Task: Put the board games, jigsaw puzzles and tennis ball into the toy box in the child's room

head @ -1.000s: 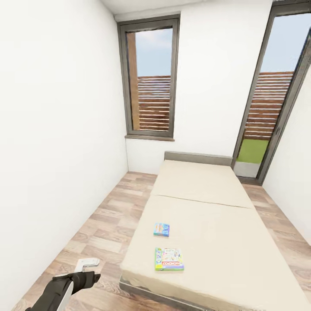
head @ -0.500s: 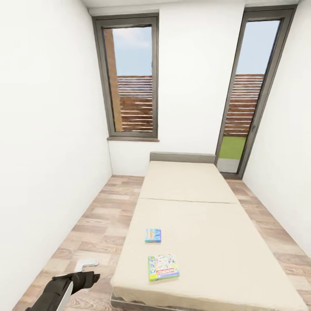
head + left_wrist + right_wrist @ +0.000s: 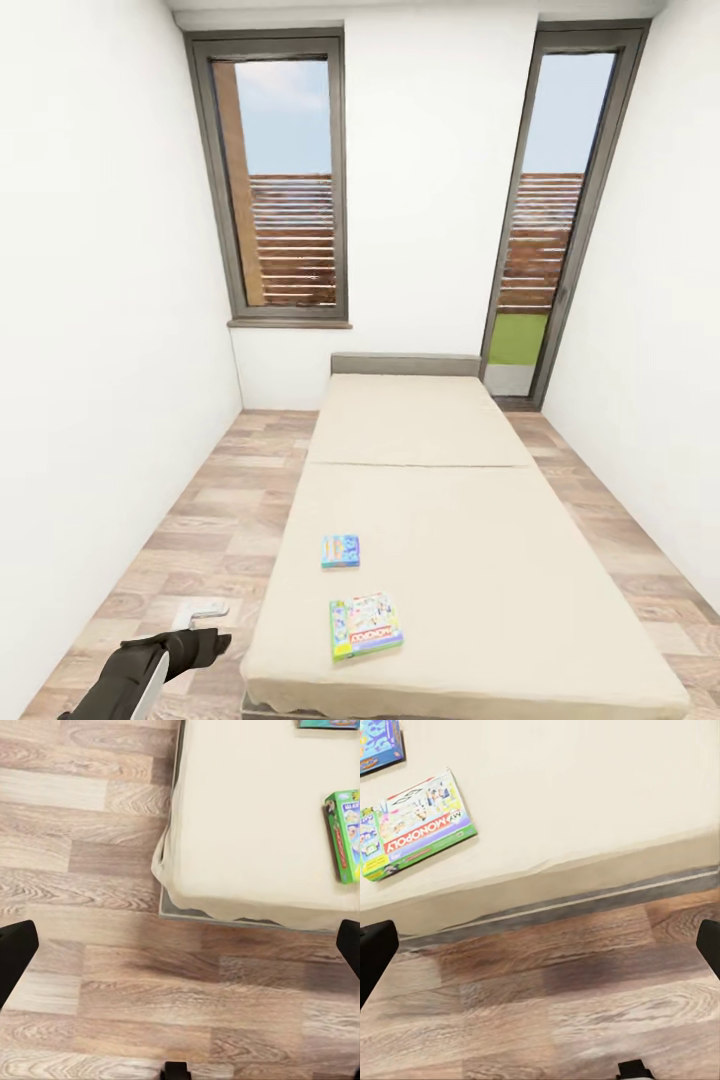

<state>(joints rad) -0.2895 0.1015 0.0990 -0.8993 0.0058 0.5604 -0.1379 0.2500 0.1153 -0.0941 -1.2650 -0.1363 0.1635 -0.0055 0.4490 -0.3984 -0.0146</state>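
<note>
Beige bed (image 3: 470, 520) ahead on wood floor (image 3: 200, 520), two board games (image 3: 366, 626) on its near left part, left gripper (image 3: 180, 945) fingers wide apart over floor, right gripper (image 3: 540, 937) also wide, both empty.

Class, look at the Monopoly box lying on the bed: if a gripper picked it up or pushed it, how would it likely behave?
The Monopoly box looks like a thin, flat, straight-edged board game, so it is probably stiff and fairly light. Lying flat on the bed, it should slide rather than roll or tip. Its low profile on a soft mattress may make getting fingers under it awkward.
</note>
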